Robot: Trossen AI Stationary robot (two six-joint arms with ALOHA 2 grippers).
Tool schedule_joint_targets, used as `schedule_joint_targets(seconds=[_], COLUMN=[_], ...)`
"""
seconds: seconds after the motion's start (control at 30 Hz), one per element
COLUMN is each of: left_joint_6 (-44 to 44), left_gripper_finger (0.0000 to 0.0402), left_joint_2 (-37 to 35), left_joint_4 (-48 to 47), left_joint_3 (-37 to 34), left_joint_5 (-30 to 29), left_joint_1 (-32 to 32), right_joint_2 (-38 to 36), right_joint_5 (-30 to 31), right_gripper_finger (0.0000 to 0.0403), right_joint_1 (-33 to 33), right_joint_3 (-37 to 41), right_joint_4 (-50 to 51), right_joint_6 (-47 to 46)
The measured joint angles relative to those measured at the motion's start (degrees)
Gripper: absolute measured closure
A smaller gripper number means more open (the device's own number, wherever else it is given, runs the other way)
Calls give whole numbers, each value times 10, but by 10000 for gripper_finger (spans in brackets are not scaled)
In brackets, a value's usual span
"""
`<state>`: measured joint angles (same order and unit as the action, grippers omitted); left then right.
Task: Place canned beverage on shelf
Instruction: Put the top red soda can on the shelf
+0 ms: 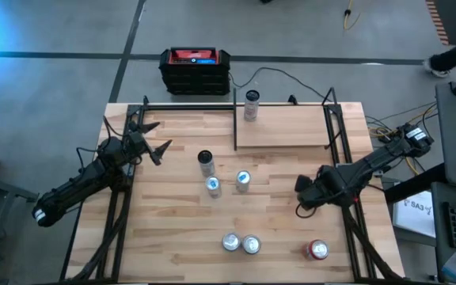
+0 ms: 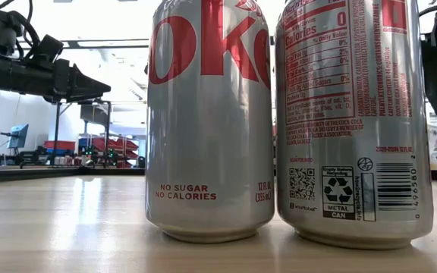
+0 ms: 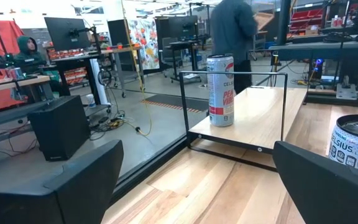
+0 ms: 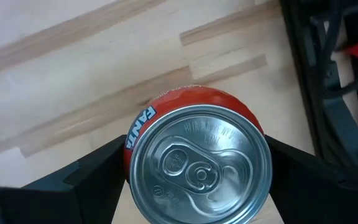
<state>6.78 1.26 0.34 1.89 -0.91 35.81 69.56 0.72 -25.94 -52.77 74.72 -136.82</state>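
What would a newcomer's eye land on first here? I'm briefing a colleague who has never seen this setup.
Probably the orange Fanta can, seen top-down between the right gripper's open fingers, at the table's front right. Next, two silver Diet Coke cans filling the low view at the front edge. Then the lone tall can already standing on the shelf at the back.
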Motion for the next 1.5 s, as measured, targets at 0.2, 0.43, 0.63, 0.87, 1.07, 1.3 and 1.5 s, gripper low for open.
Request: schedule_joint_targets(seconds=[0.2,0.43,0.63,0.87,1.07,1.3,1.5], left_joint_6=[0,0,0,0,0,0,0], left_gripper_finger=[3,3,3,3,3,3,3], left_joint_2=[0,0,0,0,0,0,0], left_joint_4=[0,0,0,0,0,0,0], left_joint_3=[0,0,0,0,0,0,0], left_joint_5=[0,0,0,0,0,0,0], left_joint_1=[0,0,0,0,0,0,0], right_joint_2=[0,25,66,101,130,161,171], right_joint_5=[-7,-6,-7,19,40,40,52], right_gripper_finger=[79,79,78,77,52,21,19], right_joint_1=[26,58,73,74,74,74,73], right_joint_3=[0,-3,-9,-55,-97,-115,-134], right_joint_4=[7,12,13,40,76,79,77], right_joint_6=[-34,-33,-27,-6,9,32,96])
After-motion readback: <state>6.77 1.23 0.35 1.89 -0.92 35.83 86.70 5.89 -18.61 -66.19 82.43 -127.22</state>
